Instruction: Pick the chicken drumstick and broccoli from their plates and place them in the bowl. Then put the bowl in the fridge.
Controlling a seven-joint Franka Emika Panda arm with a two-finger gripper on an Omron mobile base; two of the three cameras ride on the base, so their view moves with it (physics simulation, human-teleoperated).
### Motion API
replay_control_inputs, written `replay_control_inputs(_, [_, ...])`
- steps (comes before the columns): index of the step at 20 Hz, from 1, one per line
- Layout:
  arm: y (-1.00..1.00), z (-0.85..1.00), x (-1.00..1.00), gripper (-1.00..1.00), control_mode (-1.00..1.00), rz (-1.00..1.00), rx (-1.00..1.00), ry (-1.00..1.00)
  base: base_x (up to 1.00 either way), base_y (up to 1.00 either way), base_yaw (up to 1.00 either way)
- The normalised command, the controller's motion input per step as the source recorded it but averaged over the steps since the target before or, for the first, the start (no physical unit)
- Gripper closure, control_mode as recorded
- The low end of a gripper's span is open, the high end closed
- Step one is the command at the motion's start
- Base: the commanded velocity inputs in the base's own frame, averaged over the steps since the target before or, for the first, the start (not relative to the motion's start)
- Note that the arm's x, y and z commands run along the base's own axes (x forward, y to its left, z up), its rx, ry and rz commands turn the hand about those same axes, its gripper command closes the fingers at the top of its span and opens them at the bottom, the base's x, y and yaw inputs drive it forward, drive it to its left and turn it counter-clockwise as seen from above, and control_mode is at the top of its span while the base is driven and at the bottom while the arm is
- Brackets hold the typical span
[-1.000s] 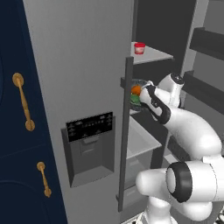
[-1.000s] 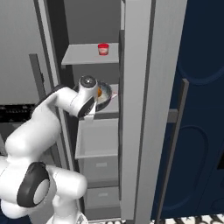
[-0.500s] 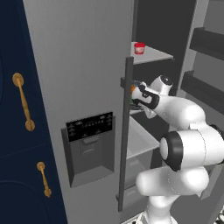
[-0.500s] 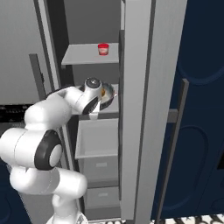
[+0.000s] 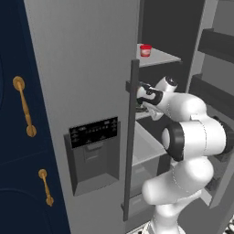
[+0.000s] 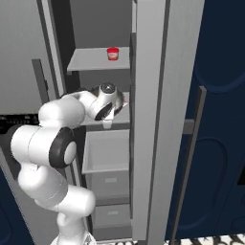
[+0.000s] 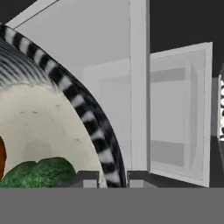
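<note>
Look at the hand view first: your gripper (image 7: pixel 113 181) is clamped on the rim of the round dark grey bowl with the ribbed outer wall and pale speckled inside (image 7: pixel 52 118), one finger tip on each side of the rim at 6 o'clock. The bowl runs off the frame at 9 o'clock, so you see just part of it. Inside it, the dark green broccoli floret (image 7: pixel 37 174) lies at 7 o'clock, cut off by the bottom. A sliver of the orange-brown chicken drumstick (image 7: pixel 1 157) peeks in at the 9 o'clock edge; its shape cannot be made out.

In the left base view the tall grey stainless steel fridge (image 5: pixel 82 82) stands open, and the arm reaches onto a middle shelf. The gripper and wrist hide most of the bowl there. A small red cup (image 5: pixel 145 50) sits on the upper shelf at 12 o'clock.
</note>
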Motion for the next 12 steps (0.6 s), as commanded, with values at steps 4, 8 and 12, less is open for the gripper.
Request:
replay_control_inputs(4, [0.12,0.01,-0.10,-1.00,-1.00,0.00,0.00,-0.12,0.00,0.00,0.00])
replay_control_inputs(8, [0.09,0.12,-0.36,-1.00,-1.00,0.00,0.00,-0.26,0.00,0.00,0.00])
replay_control_inputs(12, [0.00,0.28,-0.77,-1.00,-1.00,0.00,0.00,-0.38,0.00,0.00,0.00])
